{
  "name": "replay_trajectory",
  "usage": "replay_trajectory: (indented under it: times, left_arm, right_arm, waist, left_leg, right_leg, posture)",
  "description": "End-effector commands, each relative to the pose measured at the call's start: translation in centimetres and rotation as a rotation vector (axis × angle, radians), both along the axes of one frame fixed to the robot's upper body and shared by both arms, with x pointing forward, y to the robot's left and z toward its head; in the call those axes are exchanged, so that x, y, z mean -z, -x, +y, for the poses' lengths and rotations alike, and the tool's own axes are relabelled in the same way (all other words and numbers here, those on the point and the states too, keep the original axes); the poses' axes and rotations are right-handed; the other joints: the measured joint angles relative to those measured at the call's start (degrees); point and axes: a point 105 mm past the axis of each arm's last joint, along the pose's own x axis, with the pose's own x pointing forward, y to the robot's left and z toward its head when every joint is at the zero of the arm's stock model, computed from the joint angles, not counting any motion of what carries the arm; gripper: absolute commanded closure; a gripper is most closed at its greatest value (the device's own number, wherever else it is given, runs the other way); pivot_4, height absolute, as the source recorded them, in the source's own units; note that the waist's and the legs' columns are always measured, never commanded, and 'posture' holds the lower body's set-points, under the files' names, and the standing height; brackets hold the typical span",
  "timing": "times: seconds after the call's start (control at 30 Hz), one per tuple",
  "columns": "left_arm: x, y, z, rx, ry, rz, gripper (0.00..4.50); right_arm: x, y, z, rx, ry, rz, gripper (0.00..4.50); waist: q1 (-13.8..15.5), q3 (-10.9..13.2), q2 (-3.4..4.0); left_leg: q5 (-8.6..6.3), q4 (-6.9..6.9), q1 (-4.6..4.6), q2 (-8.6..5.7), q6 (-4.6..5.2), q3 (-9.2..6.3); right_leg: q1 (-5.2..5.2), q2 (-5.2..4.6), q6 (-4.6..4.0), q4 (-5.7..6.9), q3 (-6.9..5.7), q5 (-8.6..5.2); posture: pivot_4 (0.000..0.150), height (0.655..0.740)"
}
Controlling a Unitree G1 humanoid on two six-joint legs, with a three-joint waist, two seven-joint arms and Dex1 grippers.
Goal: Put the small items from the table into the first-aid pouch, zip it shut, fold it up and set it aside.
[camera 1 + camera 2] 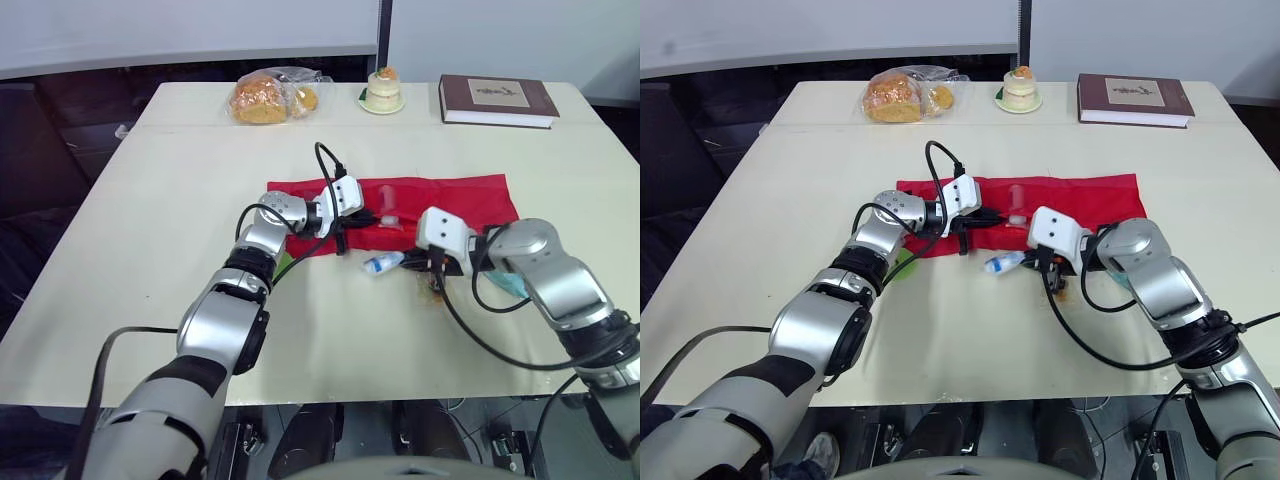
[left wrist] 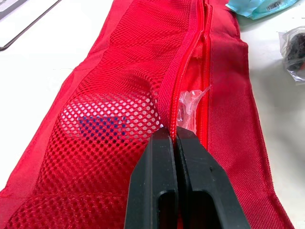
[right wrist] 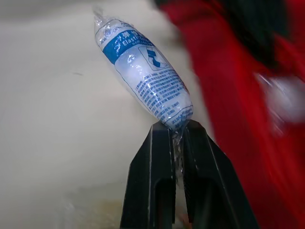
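While the red pouch is lying flat and unzipped in the middle of the tabletop, its mesh edge beside the zip is being pinched by the closed left pincer. The bandage roll is being gripped by the crimped tail of its wrapper in the closed right pincer, just beside the near edge of the red pouch. The roll is being judged light, soft and slippery in its film. A hold on the tail alone is likely to let it swing, so its body is the firmer place. The red pouch, being limp cloth, is best taken at the zip seam. In the left wrist view a white item is being shown through the mesh, already inside, with a teal packet and a dark bagged item lying beside the cloth. The overall layout is being given by the head views instead.
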Motion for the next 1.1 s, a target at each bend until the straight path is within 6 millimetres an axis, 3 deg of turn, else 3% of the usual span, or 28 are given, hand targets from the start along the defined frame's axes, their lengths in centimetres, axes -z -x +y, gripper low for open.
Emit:
replay_trajectory:
  times: [0.03, 0.2, 0.37, 0.57, 0.8, 1.1]
  left_arm:
    - [-1.4, -0.1, -0.5, 0.007, 0.047, -0.040, 4.50]
    - [-1.4, -0.1, -0.6, 0.009, 0.051, -0.038, 4.50]
    - [-1.5, -0.1, -0.9, 0.006, 0.070, -0.038, 4.50]
    - [-1.3, 0.2, -1.4, 0.022, 0.081, -0.031, 4.50]
    - [-1.0, 0.7, -2.7, 0.039, 0.084, -0.019, 4.50]
    - [-0.8, 1.7, -3.9, 0.043, 0.117, 0.000, 4.50]
  right_arm:
    - [-1.5, -0.3, -1.2, 0.169, -0.104, 0.020, 4.46]
    - [-0.9, -0.1, -3.4, 0.427, -0.147, 0.135, 4.46]
    - [0.3, 0.0, -5.7, 0.631, -0.070, 0.193, 4.46]
    - [0.7, -0.5, -6.7, 0.750, -0.064, 0.199, 4.46]
    - [-0.2, -2.3, -6.4, 0.830, -0.132, 0.166, 4.46]
    - [0.3, -2.8, -3.7, 0.818, -0.164, 0.182, 4.46]
  waist:
    - [0.01, 0.00, 0.00]
    - [0.00, 0.00, 0.00]
    - [0.02, -0.01, 0.01]
    - [-0.02, -0.01, 0.02]
    - [-0.03, -0.02, 0.03]
    - [-0.11, -0.04, 0.06]
  left_leg:
    - [0.00, 0.00, -0.02, 0.00, 0.00, 0.00]
    - [0.00, 0.00, -0.04, -0.01, 0.00, 0.00]
    - [0.00, -0.01, -0.05, -0.05, 0.01, 0.00]
    - [0.00, -0.01, -0.04, -0.06, 0.01, 0.01]
    - [0.00, -0.01, -0.04, -0.08, 0.01, 0.01]
    - [0.00, -0.04, -0.05, -0.10, 0.01, 0.05]
  right_leg:
    - [-0.02, 0.00, 0.00, 0.00, 0.00, 0.00]
    - [-0.03, -0.02, 0.00, 0.02, 0.01, 0.00]
    - [-0.05, -0.05, 0.00, 0.05, 0.02, 0.00]
    - [-0.05, -0.06, 0.00, 0.06, 0.03, 0.00]
    - [-0.06, -0.06, 0.00, 0.08, 0.03, 0.00]
    - [-0.14, -0.06, 0.00, 0.17, 0.11, 0.00]
  posture:
    - [0.150, 0.7289]
    - [0.150, 0.7289]
    - [0.150, 0.7289]
    - [0.150, 0.7289]
    - [0.150, 0.7289]
    - [0.150, 0.7289]
